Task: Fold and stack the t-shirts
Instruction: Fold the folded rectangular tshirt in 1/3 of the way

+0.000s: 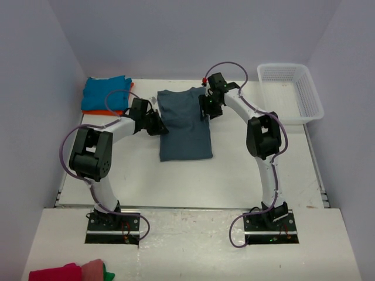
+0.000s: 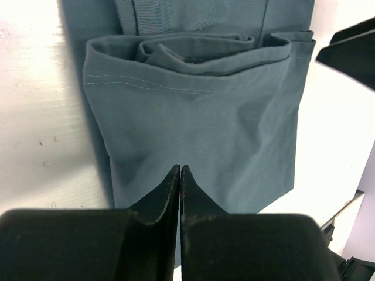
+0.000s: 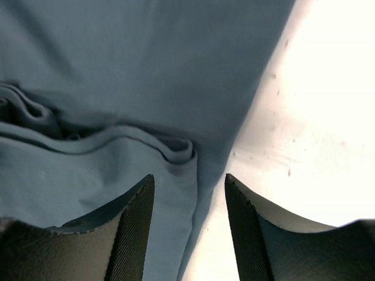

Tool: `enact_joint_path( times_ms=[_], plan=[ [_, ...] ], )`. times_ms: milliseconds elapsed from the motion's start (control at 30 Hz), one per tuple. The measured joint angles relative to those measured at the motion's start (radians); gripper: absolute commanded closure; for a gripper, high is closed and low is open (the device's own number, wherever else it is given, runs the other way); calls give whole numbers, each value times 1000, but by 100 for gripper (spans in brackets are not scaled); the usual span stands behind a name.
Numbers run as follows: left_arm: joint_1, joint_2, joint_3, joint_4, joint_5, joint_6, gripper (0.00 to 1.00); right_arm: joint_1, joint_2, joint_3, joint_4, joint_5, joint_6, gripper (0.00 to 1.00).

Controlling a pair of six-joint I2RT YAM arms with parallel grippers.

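Left gripper (image 2: pixel 180 170) first: its black jaws were pressed flat together with nothing visible between them, tips over the left edge of the slate-blue t-shirt (image 2: pixel 199 129). You had the left arm elbowed up and reaching inward from the left.

Right gripper (image 3: pixel 188 178): jaws stood apart, textured inner faces opposed, straddling the shirt's right edge where a rolled hem fold ended. Contact with the cloth could not be told. The right arm arched in from the right toward the collar end.

The shirt was soft matte knit, folded to a long rectangle mid-table (image 1: pixel 234 175), a stitched hem showing on one tucked layer.

The turquoise t-shirt (image 1: pixel 105 92) lay folded on the orange t-shirt (image 1: pixel 94 110) at the far left corner, well apart. The white mesh basket (image 1: pixel 310 96) sat far right.

You had bare white surface on the near side and to the right of the shirt.
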Motion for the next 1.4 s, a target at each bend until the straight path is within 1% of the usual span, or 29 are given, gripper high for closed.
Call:
enact_joint_path(
  times_ms=[67,167,500,767,833,867,1000,1033,1067,1100,1400],
  plan=[
    [2,1,-4,3,1,0,100,-1,21,49,-10,-5,-9,49],
    [0,8,-5,9,5,0,100,-1,30,80,-16,-12,-17,50],
    [0,48,-12,24,16,-8,100,-1,51,83,-37,-61,-23,61],
    [0,42,-13,29,25,-20,100,-1,78,83,-40,-84,-26,62],
    [0,32,-18,30,27,-21,100,-1,93,89,-46,-87,-26,66],
    [0,26,-21,29,26,-22,100,-1,104,95,-48,-90,-26,70],
    [0,17,-24,27,12,-22,100,-1,127,106,-51,-95,-26,82],
    [0,18,-24,23,7,-22,100,-3,127,106,-50,-97,-26,92],
    [1,18,-24,21,3,-22,100,-3,127,106,-50,-97,-28,97],
    [1,19,-24,21,0,-22,100,-3,127,106,-51,-97,-26,100],
    [8,48,-45,20,-33,-22,100,0,126,106,-50,-69,-17,100]
  ],
)
